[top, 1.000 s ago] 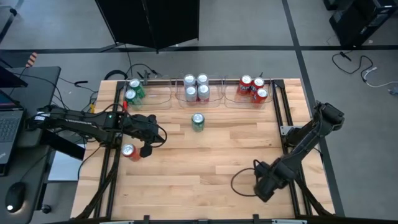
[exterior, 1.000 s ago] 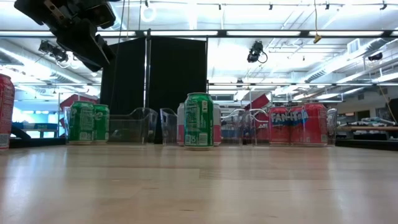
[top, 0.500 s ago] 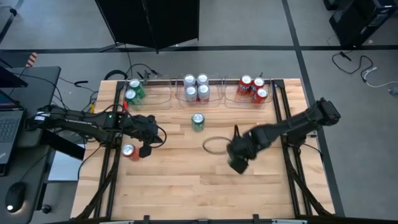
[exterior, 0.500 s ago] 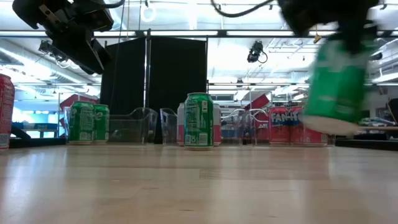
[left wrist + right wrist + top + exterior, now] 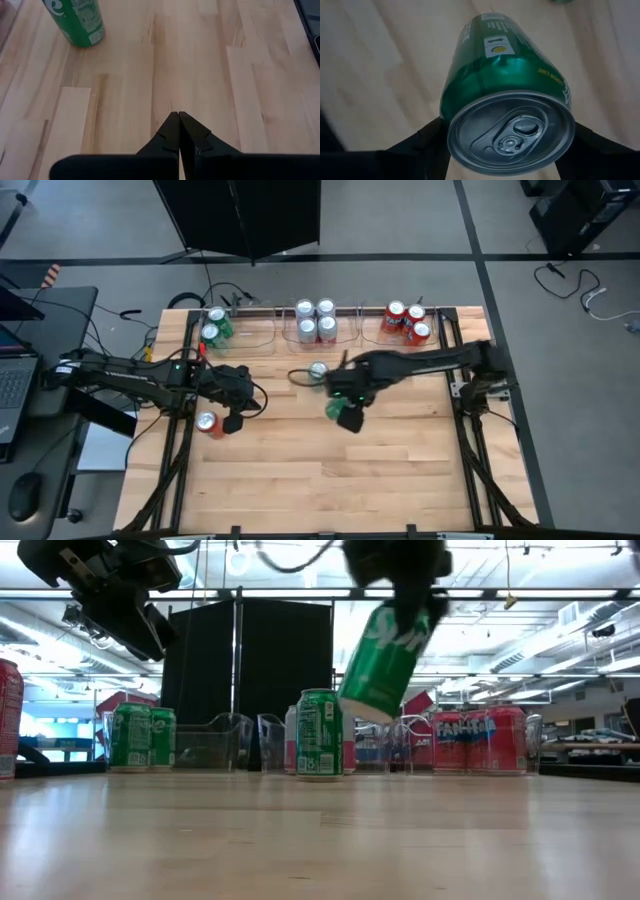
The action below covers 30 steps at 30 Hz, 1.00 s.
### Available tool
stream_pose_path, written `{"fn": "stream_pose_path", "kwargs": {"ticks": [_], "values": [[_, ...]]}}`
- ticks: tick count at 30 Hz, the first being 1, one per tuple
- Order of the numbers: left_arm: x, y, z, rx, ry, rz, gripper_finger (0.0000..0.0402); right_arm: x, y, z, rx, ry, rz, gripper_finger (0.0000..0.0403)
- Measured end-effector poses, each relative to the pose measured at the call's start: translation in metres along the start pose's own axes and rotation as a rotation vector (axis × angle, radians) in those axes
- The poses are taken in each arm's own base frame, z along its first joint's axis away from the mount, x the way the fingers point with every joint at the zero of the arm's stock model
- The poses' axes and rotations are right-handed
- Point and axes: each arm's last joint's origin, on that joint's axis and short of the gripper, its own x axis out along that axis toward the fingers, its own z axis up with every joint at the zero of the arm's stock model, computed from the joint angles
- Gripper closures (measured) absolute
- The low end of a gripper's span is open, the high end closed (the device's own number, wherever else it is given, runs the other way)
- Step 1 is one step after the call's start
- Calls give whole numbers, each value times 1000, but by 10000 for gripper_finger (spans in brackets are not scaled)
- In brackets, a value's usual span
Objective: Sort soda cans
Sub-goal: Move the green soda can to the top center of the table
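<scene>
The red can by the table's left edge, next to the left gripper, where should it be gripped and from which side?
Grip the red can across its round side wall near mid-height, coming down from above. It stands upright with its silver top up, apart from other cans, and the shut left gripper is already right beside it. It would need to open first.

The butcher-block table (image 5: 300, 470) stands on a grey floor (image 5: 560, 300). A black curtain panel (image 5: 265, 650) hangs behind it. A laptop (image 5: 12, 385) and a mouse (image 5: 20, 498) lie on a side desk. Strip lights (image 5: 440, 593) line the ceiling. Cables (image 5: 575, 285) lie on the floor.
</scene>
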Motion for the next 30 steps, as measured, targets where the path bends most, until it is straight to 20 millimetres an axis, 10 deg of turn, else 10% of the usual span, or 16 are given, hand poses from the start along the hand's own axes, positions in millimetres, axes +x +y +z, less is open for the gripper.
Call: {"fn": "stream_pose_path", "kwargs": {"ticks": [14,30], "values": [[0,0,-2,-7,25,-14,400,44,25,76,-232,139,-132,137],[0,0,-2,-20,28,-17,401,63,19,83,-220,184,-123,137]]}}
